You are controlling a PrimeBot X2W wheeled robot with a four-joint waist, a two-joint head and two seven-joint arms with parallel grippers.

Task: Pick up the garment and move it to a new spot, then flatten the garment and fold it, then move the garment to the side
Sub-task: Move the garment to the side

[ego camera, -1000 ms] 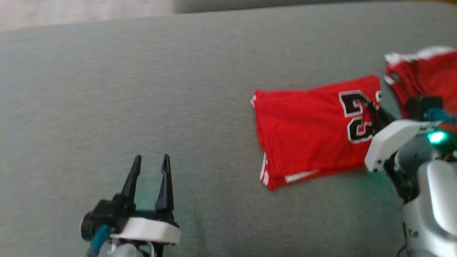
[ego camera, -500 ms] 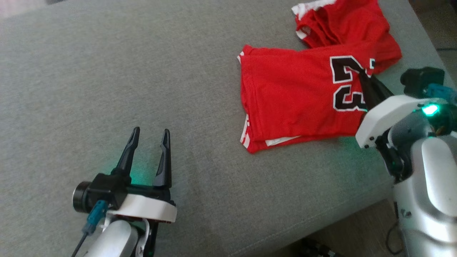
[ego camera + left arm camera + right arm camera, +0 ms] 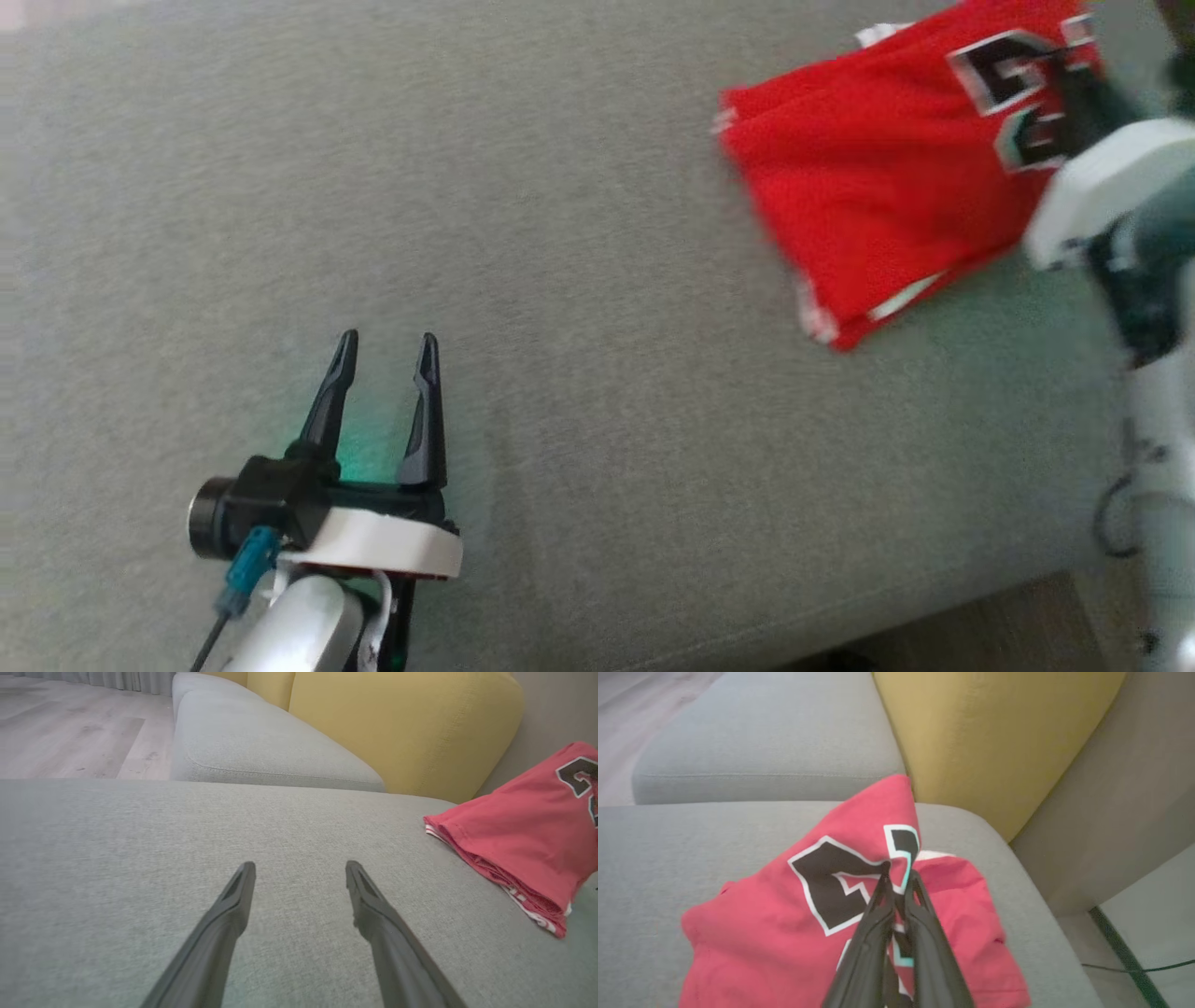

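As the red garment point(image 3: 878, 187) lies folded near the right end of the grey seat point(image 3: 579, 280), I judge only moving it aside is left; my right gripper point(image 3: 899, 873) pinches its numbered part, my left gripper point(image 3: 387, 347) stands released.

The folded red cloth jersey point(image 3: 868, 196) lies at the right end of the grey fabric sofa seat point(image 3: 560, 233), one end caught in the right gripper point(image 3: 900, 870), the left gripper point(image 3: 387, 336) well apart to its left, a fat yellow cushion point(image 3: 985, 732) behind.
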